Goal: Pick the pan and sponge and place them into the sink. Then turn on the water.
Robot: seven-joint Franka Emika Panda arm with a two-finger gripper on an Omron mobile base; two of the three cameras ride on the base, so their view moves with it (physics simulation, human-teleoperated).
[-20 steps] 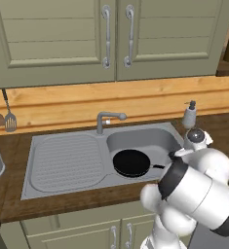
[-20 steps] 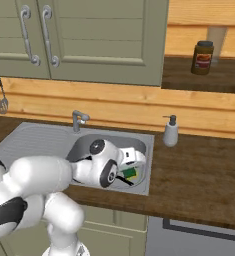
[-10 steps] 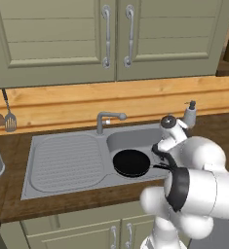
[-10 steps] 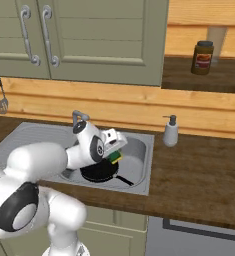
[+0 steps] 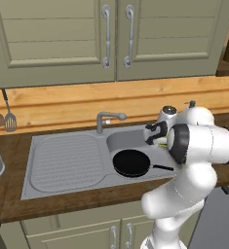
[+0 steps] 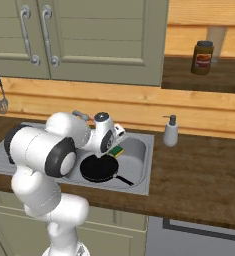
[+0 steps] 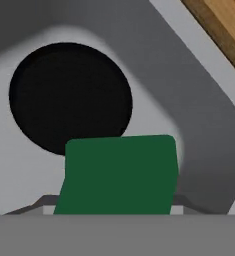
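The black pan [image 5: 131,162] lies flat in the basin of the grey sink [image 5: 120,140], its thin handle pointing right. It also shows as a dark disc [image 7: 69,97] in the hand view. My gripper [image 5: 155,134] hangs over the basin's back right part, shut on the sponge [image 6: 118,150]. The sponge's green face [image 7: 119,175] sits between the fingers, above the pan's rim. The grey faucet [image 5: 106,119] stands behind the basin, and no water is in view at its spout.
A ribbed drainboard [image 5: 65,160] lies left of the basin. A soap dispenser [image 6: 170,131] stands on the wooden counter to the right, with a jar [image 6: 203,57] on the shelf above. Utensils [image 5: 4,116] hang at far left. Cupboard doors overhang the sink.
My arm has risen from down in the basin, carrying the sponge with it. The pan has not moved.
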